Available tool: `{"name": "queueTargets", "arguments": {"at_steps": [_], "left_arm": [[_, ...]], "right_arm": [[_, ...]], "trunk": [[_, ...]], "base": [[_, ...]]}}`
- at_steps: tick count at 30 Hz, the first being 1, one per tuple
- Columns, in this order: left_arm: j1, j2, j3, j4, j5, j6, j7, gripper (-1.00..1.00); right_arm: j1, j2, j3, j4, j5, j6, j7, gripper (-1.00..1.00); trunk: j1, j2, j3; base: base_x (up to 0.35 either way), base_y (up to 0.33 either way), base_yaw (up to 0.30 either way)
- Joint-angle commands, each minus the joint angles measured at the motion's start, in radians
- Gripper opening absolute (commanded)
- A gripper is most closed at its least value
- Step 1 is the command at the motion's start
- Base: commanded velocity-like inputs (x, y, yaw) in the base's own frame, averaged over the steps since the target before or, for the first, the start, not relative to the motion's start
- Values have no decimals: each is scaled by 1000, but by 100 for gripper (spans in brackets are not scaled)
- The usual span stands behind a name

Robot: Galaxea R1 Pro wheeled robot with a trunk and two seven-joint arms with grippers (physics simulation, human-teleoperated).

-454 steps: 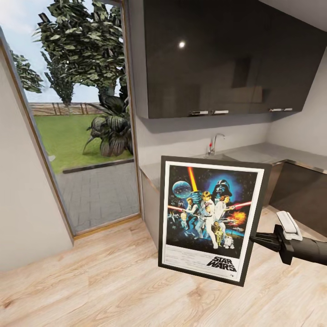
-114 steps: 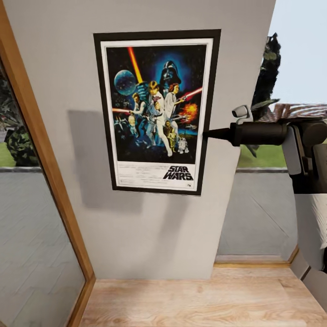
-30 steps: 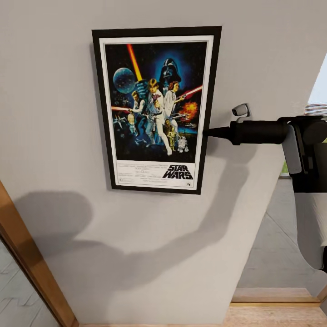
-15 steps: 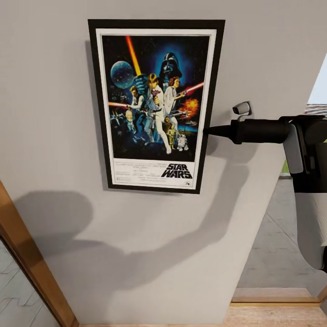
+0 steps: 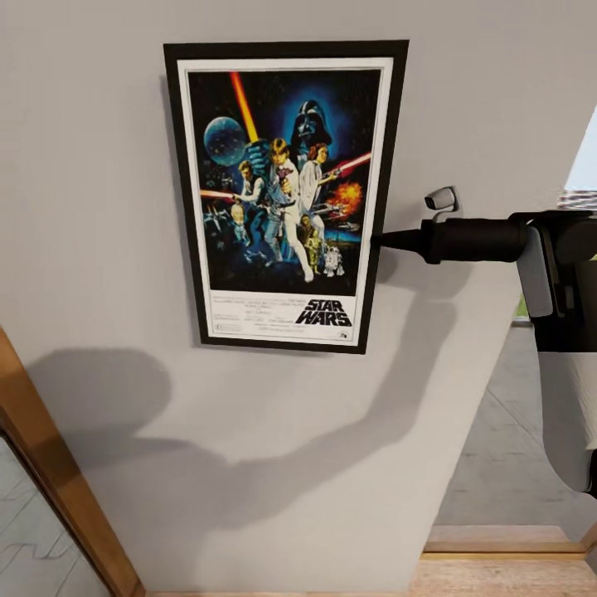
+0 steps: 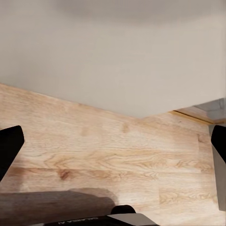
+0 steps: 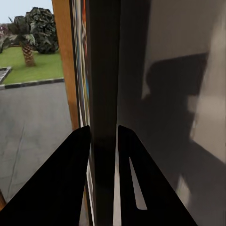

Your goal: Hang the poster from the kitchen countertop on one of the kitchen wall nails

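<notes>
The poster (image 5: 286, 195), a Star Wars picture in a thin black frame, stands upright and close against the grey wall (image 5: 99, 207). My right gripper (image 5: 378, 240) reaches in from the right and is shut on the frame's right edge at about mid-height. In the right wrist view the dark frame edge (image 7: 103, 84) runs between the two black fingers (image 7: 75, 183), with the wall just behind. No nail can be seen. My left gripper (image 6: 113, 146) hangs low and open over the wood floor (image 6: 103, 155), holding nothing.
A wooden window frame (image 5: 50, 473) slants up at the lower left with glass beside it. To the right of the wall a glass pane (image 5: 497, 448) shows paving outside. Plank floor (image 5: 506, 572) lies below. The right arm's shadow falls across the wall.
The poster came a little away from the wall, then went part of the way back. The right gripper stays shut on its right edge and has barely moved.
</notes>
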Motion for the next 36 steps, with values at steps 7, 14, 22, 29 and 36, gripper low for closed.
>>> {"name": "queueTargets", "arguments": {"at_steps": [7,14,22,29,36], "left_arm": [[-1,-1,-8,-2,8,-5,0,100],[-1,-1,-8,-2,8,-5,0,100],[-1,-1,-8,-2,8,-5,0,100],[-1,-1,-8,-2,8,-5,0,100],[-1,-1,-8,-2,8,-5,0,100]], "right_arm": [[-1,-1,1,0,-1,6,1,-100],[-1,-1,1,0,-9,6,1,-100],[-1,-1,0,0,-30,7,1,-100],[-1,-1,0,0,-33,7,1,-100],[-1,-1,0,0,-34,7,1,-100]], "trunk": [[1,-2,-2],[1,-2,-2],[1,-2,-2],[1,-2,-2],[1,-2,-2]], "base": [[0,111,0],[4,37,0],[37,79,0],[6,27,0],[1,107,0]]}}
